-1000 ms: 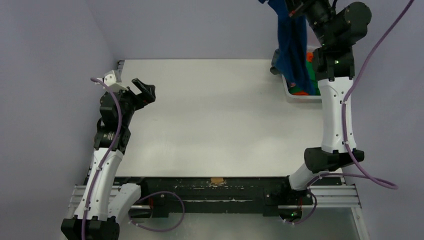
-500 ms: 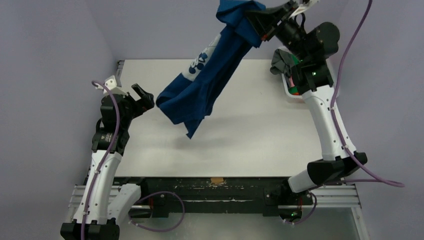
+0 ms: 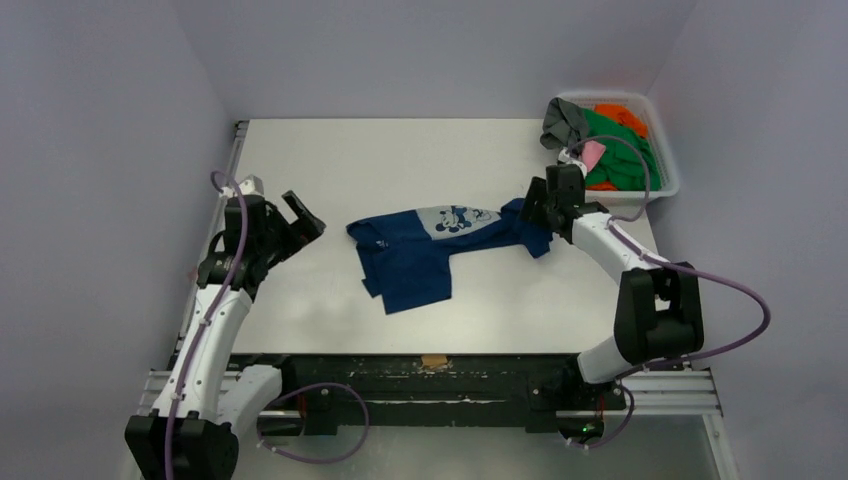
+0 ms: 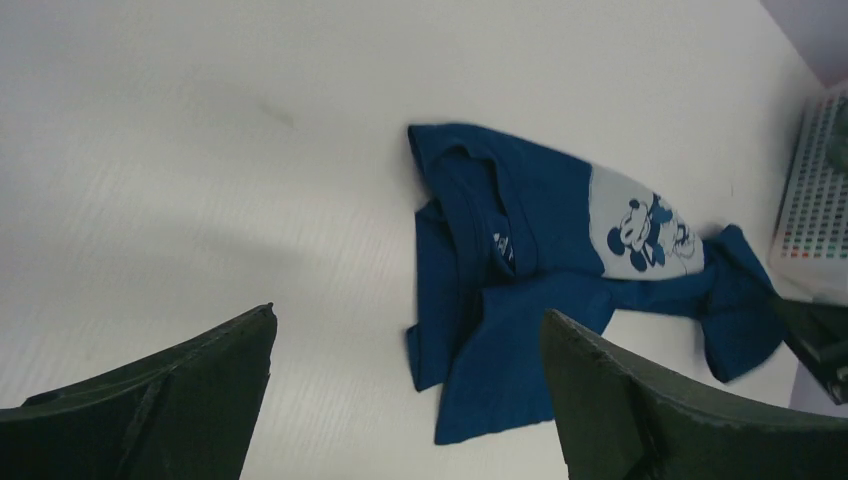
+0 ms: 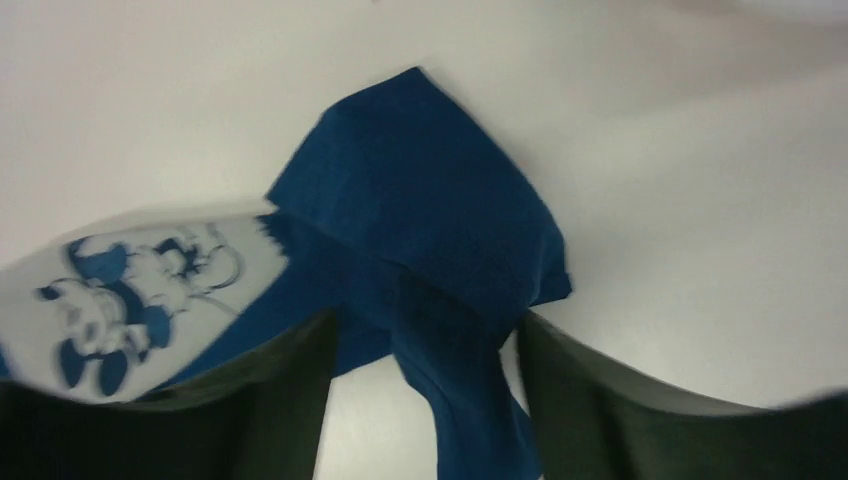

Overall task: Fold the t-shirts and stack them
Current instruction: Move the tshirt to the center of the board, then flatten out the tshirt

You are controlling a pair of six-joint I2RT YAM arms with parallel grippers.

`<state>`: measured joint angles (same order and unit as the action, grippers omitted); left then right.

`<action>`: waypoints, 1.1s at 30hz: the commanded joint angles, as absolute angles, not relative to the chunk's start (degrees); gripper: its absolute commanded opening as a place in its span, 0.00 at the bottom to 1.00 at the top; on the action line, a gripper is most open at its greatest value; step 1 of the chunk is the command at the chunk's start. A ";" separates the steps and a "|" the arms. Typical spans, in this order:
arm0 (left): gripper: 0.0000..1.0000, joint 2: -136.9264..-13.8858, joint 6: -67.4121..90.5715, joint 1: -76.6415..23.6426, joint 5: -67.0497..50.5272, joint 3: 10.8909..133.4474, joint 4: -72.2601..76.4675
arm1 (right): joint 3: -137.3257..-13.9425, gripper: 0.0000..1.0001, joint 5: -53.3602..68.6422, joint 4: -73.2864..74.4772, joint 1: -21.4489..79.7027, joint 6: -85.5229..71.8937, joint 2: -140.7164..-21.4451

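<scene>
A navy blue t-shirt point(image 3: 415, 255) with a white cartoon print lies crumpled in the middle of the table point(image 3: 400, 160). In the left wrist view the same shirt point(image 4: 530, 240) lies ahead of my fingers. My right gripper point(image 3: 537, 208) is low over the shirt's right end, open, and a strip of the navy cloth point(image 5: 440, 260) runs loose between its fingers point(image 5: 425, 335). My left gripper point(image 3: 301, 214) hovers wide open left of the shirt, holding nothing point(image 4: 408, 320). More t-shirts, green point(image 3: 622, 155), orange point(image 3: 620, 113), grey point(image 3: 562, 122) and pink point(image 3: 594, 153), are heaped in the basket.
The white mesh basket point(image 3: 668, 170) stands at the table's far right corner, just behind my right arm; its mesh wall point(image 4: 815, 200) shows at the right edge of the left wrist view. Purple walls close in the table on three sides.
My right arm swung the navy shirt from above the basket down onto the middle of the table, and its jaws have parted. The left arm came lower.
</scene>
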<state>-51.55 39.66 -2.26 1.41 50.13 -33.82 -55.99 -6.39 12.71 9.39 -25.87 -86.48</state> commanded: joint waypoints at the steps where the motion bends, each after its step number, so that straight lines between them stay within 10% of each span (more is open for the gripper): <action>1: 1.00 -52.85 40.31 -3.57 -15.81 44.17 -31.31 | -60.62 0.89 -26.30 18.25 9.29 -25.32 -83.53; 33: 0.45 -93.35 42.25 -39.41 -2.50 52.26 -32.74 | -46.14 0.90 -13.54 19.18 10.44 -29.68 -72.91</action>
<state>-87.96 41.21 -38.41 -8.29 47.79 -31.42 -46.72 -12.60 19.09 10.22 -27.31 -74.70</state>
